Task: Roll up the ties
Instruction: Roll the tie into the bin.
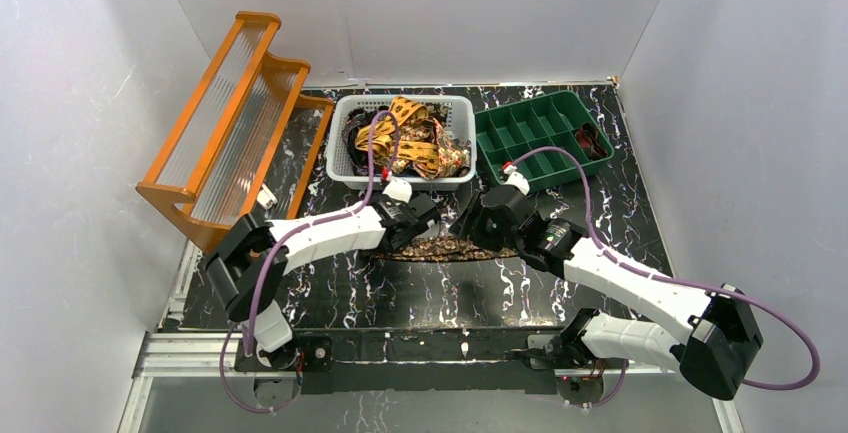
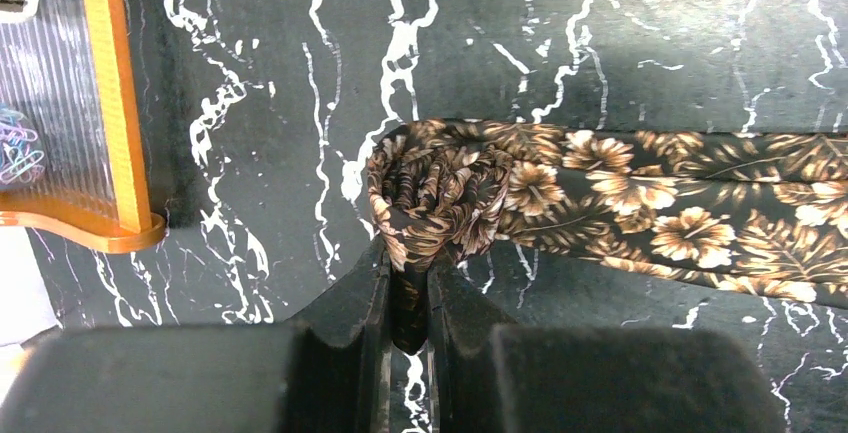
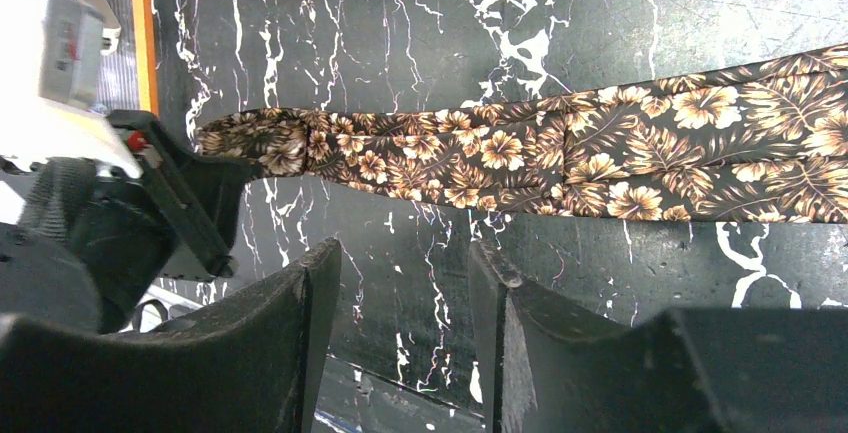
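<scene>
A dark brown tie with tan flowers [image 1: 440, 248] lies flat across the middle of the black marbled table. Its narrow end is curled into a small roll [image 2: 440, 198], and my left gripper [image 2: 410, 278] is shut on that rolled end. The rest of the tie [image 3: 560, 153] stretches away to the right. My right gripper [image 3: 405, 263] hovers open just beside the flat length of the tie, nothing between its fingers. More ties [image 1: 415, 138], yellow-orange and dark, are heaped in the white basket [image 1: 345, 168] behind.
A green compartment tray [image 1: 530, 128] sits at the back right with a dark item in one cell. An orange stepped rack [image 1: 235, 118] leans at the back left. Both arms meet over the table's middle.
</scene>
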{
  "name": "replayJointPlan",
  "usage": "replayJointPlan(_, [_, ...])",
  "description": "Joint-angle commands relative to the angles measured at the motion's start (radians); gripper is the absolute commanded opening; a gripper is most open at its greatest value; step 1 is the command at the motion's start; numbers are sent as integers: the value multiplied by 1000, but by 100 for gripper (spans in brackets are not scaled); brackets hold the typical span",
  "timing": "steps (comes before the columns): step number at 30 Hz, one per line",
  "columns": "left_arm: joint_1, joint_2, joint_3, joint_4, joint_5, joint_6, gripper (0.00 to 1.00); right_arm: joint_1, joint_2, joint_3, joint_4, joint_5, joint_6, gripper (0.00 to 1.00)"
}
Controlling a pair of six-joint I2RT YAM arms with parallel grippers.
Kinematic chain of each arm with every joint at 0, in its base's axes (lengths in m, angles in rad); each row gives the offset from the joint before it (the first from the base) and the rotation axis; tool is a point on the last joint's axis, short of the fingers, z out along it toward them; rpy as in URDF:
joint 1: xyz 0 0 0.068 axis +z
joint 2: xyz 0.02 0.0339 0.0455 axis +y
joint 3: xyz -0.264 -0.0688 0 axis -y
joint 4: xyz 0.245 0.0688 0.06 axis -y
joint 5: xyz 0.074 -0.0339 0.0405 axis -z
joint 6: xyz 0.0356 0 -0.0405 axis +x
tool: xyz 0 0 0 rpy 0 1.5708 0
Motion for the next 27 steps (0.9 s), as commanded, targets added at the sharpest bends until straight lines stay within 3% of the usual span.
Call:
replayJointPlan(1, [-43,62,56,-33,-69,-41,0,-9,-25,3,0,19,17,59])
replayJointPlan(5, [-73,121,92,-43,-74,-69,1,-11,-46,7,-29,48,17,64])
replayJointPlan(13, [-88,174,123,57,41,-75,24,-16,-95,-26,-69,85,31,72])
replayJointPlan(16, [-88,161,107,155,131,-59,40,-22,-109,-38,-81,88,32,74])
replayJointPlan(21, [-86,165,101,239,229,-46,46,-29,-119,-47,-104,84,32,76])
replayJointPlan(27, [-81,86,110,259,233,-53,55,-35,-104,-58,-69,22,13,78])
